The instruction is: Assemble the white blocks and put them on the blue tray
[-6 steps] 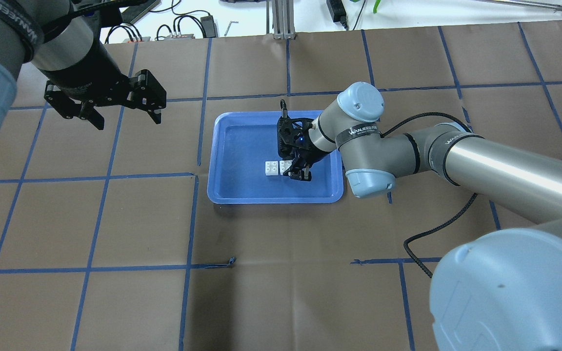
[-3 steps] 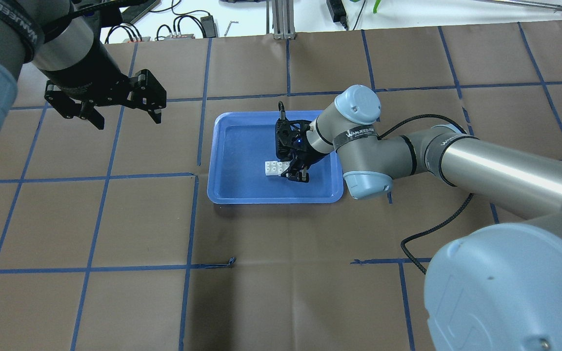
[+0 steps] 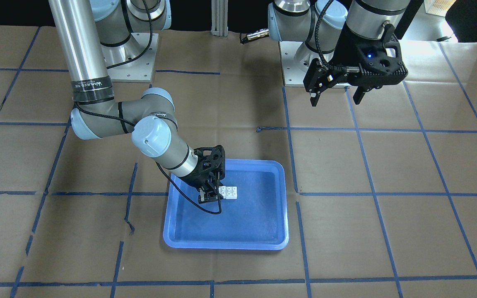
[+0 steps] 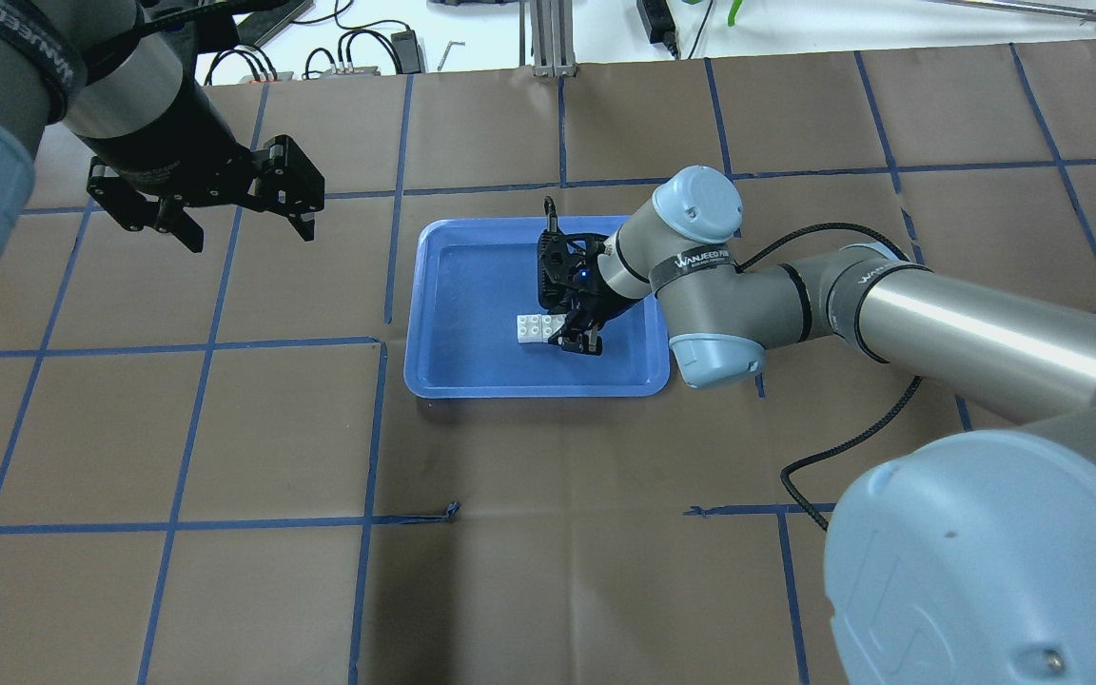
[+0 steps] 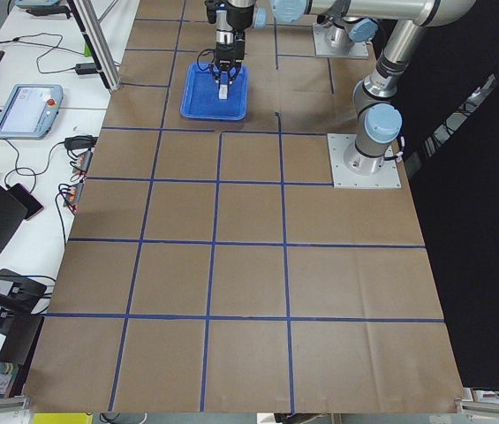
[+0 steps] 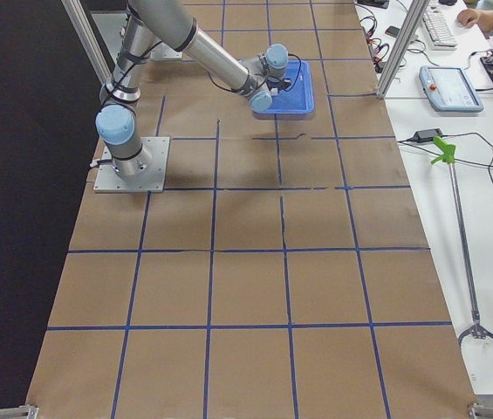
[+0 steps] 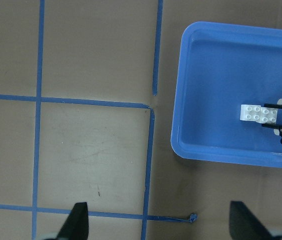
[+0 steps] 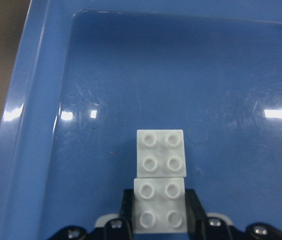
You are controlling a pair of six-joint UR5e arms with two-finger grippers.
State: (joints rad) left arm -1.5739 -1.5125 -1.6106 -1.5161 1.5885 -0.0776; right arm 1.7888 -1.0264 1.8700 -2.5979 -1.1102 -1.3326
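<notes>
The blue tray (image 4: 443,285) lies mid-table; it also shows in the front view (image 3: 263,223) and the left wrist view (image 7: 178,145). Two white blocks rest on its floor side by side, edges touching. My right gripper (image 4: 575,338) reaches into the tray from the right and is shut on the nearer white block (image 8: 159,205), with a finger (image 8: 195,207) on each side. The other white block (image 8: 160,152) lies free just beyond it (image 4: 529,328). My left gripper (image 4: 251,236) hangs open and empty above the table, left of the tray.
Brown paper with blue tape lines (image 4: 372,428) covers the table. The right arm's elbow (image 4: 714,352) and black cable (image 4: 852,447) lie right of the tray. Cables and boxes (image 4: 348,57) sit past the far edge.
My right gripper has shifted a little left with its white block, closing the small gap so it touches the other block. The left arm has not moved.
</notes>
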